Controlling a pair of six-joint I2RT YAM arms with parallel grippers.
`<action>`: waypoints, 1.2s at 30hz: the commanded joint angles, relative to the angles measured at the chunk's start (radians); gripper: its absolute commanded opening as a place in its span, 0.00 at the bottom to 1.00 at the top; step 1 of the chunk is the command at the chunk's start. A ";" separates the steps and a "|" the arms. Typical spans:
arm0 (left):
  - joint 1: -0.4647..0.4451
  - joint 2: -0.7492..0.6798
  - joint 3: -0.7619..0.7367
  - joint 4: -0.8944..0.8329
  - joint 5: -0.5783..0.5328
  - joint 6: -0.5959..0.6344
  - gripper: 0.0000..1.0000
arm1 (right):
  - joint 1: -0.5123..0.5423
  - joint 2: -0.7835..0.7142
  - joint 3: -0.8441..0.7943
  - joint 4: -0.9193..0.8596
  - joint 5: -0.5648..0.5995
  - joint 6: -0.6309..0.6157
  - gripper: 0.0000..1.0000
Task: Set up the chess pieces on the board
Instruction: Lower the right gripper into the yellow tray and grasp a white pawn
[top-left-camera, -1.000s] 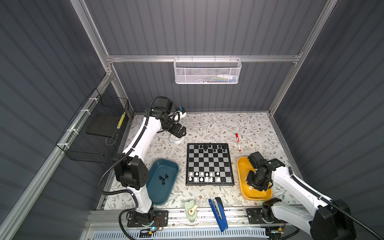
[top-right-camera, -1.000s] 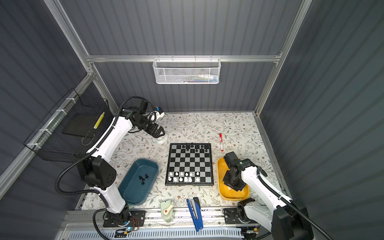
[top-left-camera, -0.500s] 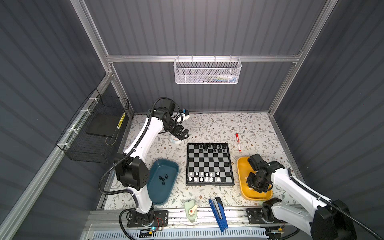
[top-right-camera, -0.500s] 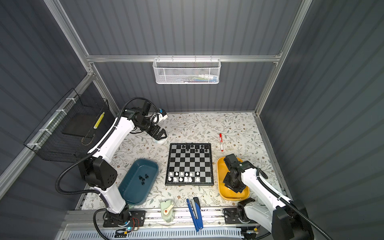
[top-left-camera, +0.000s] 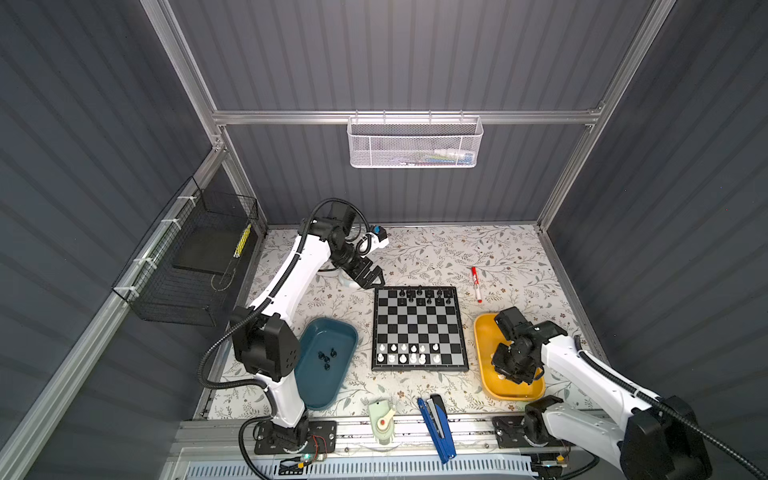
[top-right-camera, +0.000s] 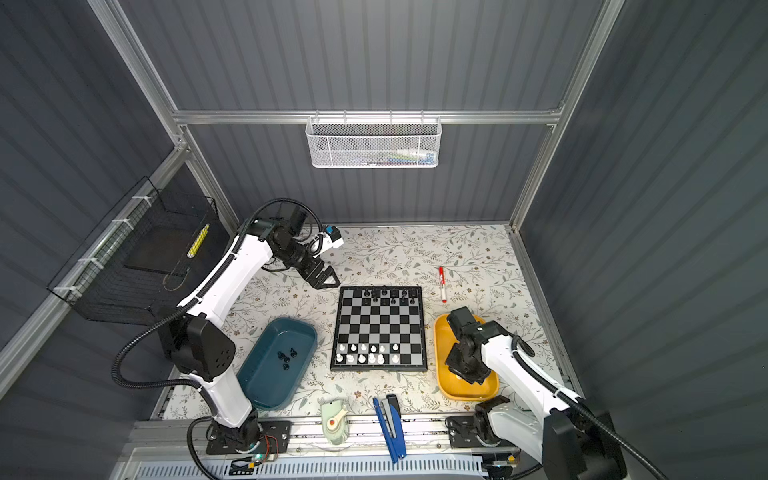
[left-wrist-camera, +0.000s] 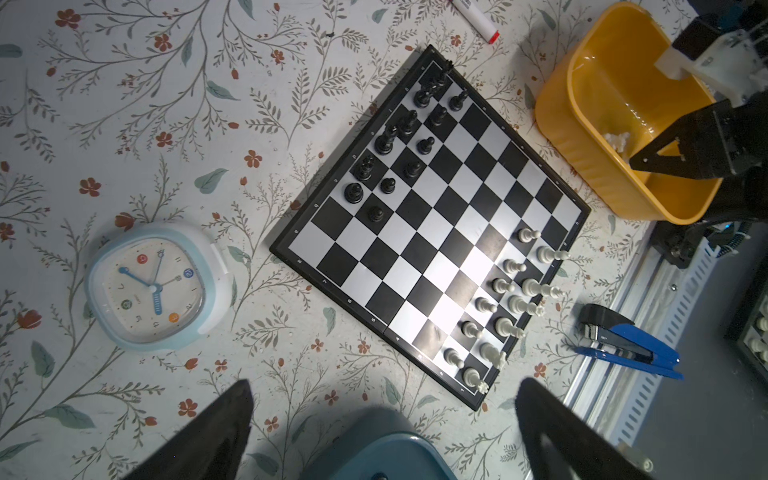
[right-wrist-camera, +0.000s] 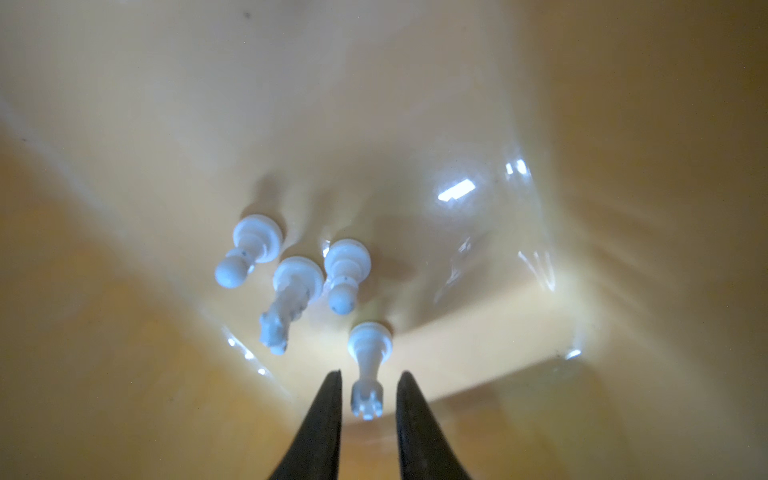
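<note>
Right wrist view shows our right gripper (right-wrist-camera: 370, 372), jaws narrowly apart astride a white piece (right-wrist-camera: 369, 349) in the yellow tray (top-left-camera: 484, 332), not yet pinching; three more wait beside it. Our left gripper (top-left-camera: 371, 279) hangs wide and empty by the board (top-left-camera: 417, 324). We judge both end rows part filled, with black pieces (top-left-camera: 327, 357) left in the teal tray (top-left-camera: 309, 386).

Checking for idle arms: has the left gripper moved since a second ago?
Yes. In a top view the left gripper has drifted right, toward the far left corner of the board.
</note>
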 joint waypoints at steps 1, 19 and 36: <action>-0.008 0.006 0.006 -0.066 0.089 0.052 0.99 | 0.003 0.007 -0.006 -0.009 0.005 -0.002 0.25; -0.032 -0.002 -0.028 -0.045 0.042 0.037 1.00 | 0.004 0.010 -0.009 -0.016 0.005 -0.012 0.20; -0.065 0.012 -0.023 -0.046 0.002 0.041 1.00 | 0.006 0.005 0.014 -0.048 -0.009 -0.023 0.16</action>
